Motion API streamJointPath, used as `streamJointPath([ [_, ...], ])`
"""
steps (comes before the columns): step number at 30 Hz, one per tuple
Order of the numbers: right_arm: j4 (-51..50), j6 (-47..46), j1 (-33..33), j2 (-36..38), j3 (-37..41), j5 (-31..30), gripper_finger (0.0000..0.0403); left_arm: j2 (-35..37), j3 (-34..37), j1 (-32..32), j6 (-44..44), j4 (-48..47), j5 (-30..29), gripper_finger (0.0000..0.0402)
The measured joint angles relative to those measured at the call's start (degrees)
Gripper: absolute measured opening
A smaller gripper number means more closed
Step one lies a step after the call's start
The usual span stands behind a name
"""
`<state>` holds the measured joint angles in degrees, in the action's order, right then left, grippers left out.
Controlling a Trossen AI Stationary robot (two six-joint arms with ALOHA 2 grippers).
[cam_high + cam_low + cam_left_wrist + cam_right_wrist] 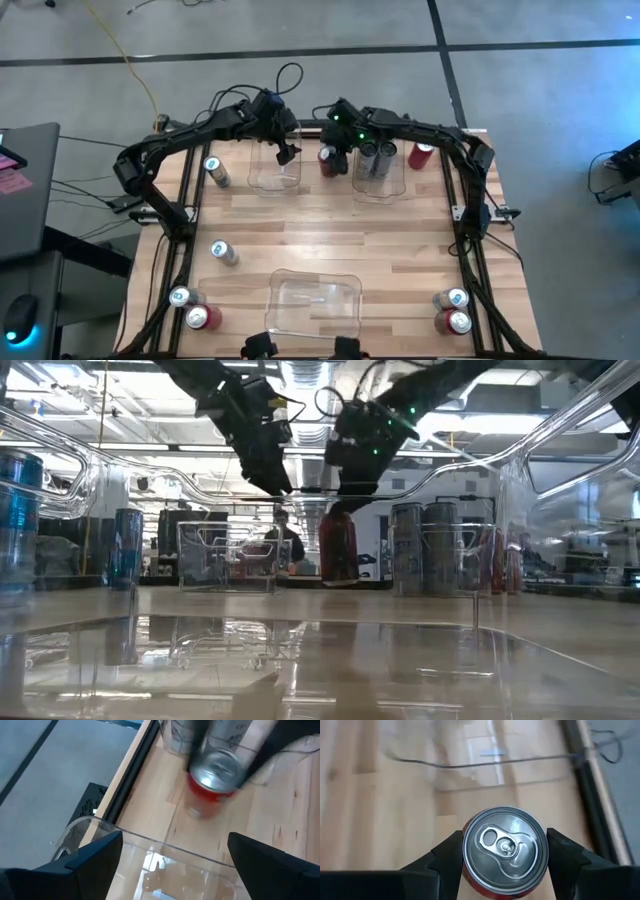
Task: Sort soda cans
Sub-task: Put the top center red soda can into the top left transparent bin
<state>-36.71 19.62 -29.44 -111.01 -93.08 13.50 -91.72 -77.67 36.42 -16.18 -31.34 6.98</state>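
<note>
The left gripper (pixel 287 150) hangs with its fingers apart and holding nothing, over the far rim of a clear bin (pixel 274 170) that sits just beneath it; a silver-white can (pixel 215 172) lies well out to its left on the table (pixel 400 245). Just to its right, the right gripper (pixel 505 865) stands above an upright red can (pixel 504 851) and has one finger pressed against each side of it, clamped on it. Immediately right of that gripper a second clear bin (pixel 385 185) holds four dark grey cans (pixel 376 153), with another red can (pixel 421 154) beyond.
</note>
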Motion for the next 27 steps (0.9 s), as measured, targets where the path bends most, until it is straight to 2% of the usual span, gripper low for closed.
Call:
streamJointPath([
  [5,-4.35,-0.5,4.48,0.03,0.02,0.35,0.0228,1.16,-0.04,-1.18,0.58,-1.48,0.11,0.0355],
  [11,-2.53,-3.53,10.41,0.29,2.37,1.68,0.0228,4.4,0.13,-4.19,-0.17,-4.56,-0.05,0.0355],
  [15,-1.92,-5.3,14.17,0.36,2.73,1.44,0.0228,8.95,2.24,-7.06,-0.37,-3.97,-0.31,0.0355],
  [22,-0.59,-9.1,20.08,0.33,3.13,1.34,0.0228,19.87,13.3,-12.09,4.49,2.09,-0.42,0.0355],
  [27,5.7,-12.04,23.73,0.9,6.24,-1.34,0.0228,26.82,23.42,-16.38,9.14,7.85,-1.9,0.0355],
])
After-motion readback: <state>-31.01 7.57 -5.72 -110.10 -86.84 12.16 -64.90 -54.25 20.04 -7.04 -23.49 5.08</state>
